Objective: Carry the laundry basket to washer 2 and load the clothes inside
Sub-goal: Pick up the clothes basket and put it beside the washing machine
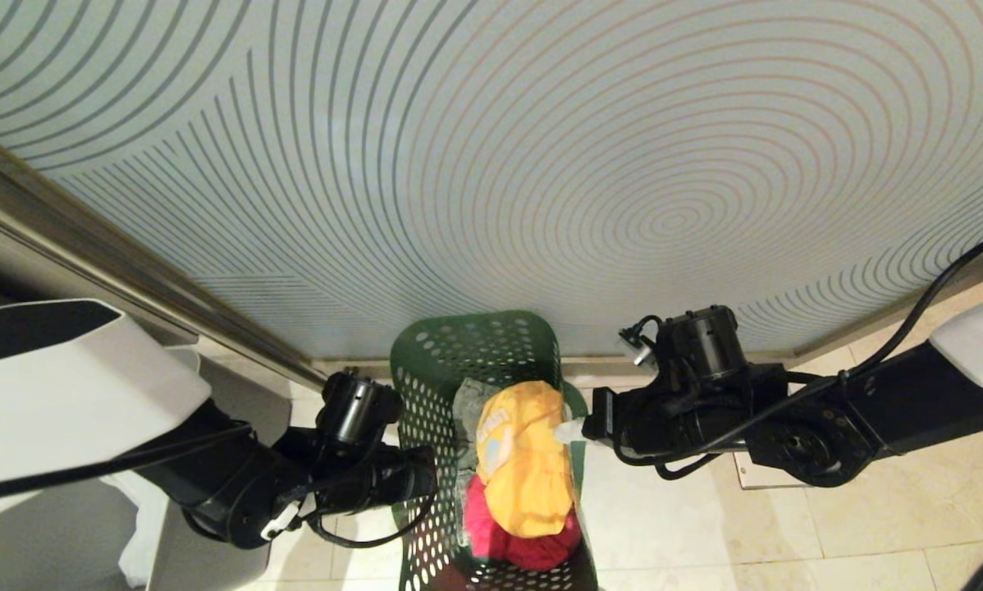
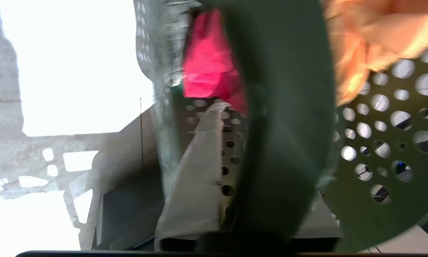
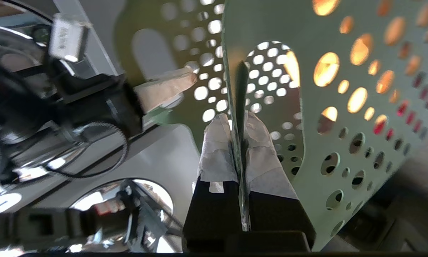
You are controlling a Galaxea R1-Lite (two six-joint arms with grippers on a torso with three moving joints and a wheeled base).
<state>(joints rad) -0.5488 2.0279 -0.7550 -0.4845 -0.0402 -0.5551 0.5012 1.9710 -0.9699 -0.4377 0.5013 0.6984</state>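
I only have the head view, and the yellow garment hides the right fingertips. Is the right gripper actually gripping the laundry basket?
Observer: Yes. The right wrist view shows the right gripper shut on the green laundry basket's thin perforated wall, with one taped finger on each side.
Operator: And the left side?
Observer: The left wrist view shows the left gripper right at the basket's rim, and the green band crosses close in front of it. I cannot tell whether it is gripping.
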